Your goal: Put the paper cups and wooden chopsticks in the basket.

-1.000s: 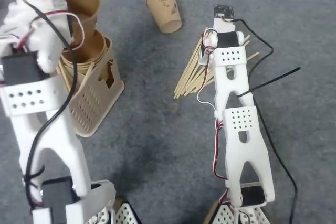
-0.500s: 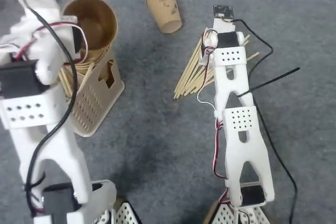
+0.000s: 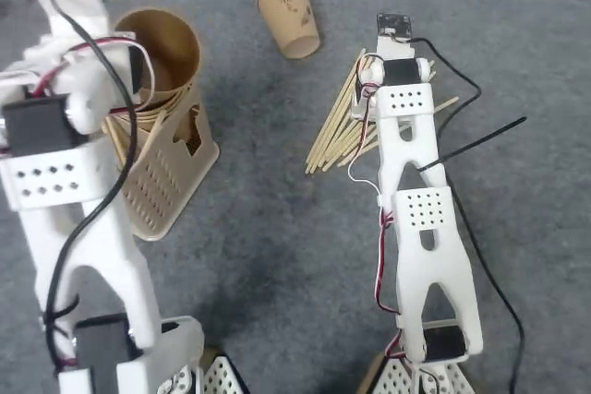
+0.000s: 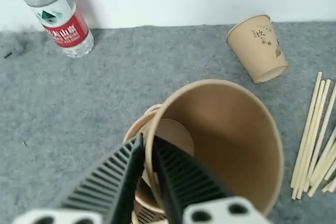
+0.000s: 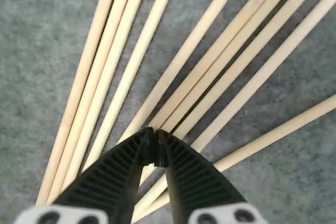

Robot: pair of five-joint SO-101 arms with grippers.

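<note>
progress: partial. the basket [image 3: 175, 177] stood at the left of the surface [image 3: 277, 256]. it already carried several binned chopsticks [image 3: 125, 126] and at least one nested cup [image 4: 134, 129].

in hand: the held cup [image 4: 231, 145], mouth up, sat directly above the nested cup and looked partly lowered into it. whether it was fully seated could not be told.

the left fingers [image 4: 118, 174] were nearly closed and pinched the held cup's rim. one finger was outside the wall and one inside, with the thin wall between them.

left to do, as judged: release the held cup. then fetch the loose cup [image 3: 291, 17], which lay on its side near the far edge, well apart from the basket. then move the loose chopsticks [image 3: 337, 136], fanned out on the surface under the right arm.

the right fingers [image 5: 121, 166] were pressed together at the tips, low over the fan. sticks ran to either side of them, and one stick seemed to pass right at the tips. whether it was actually clamped could not be told.

also noted: a water bottle [image 4: 52, 11] standing upright by the far wall, not part of the task.
</note>
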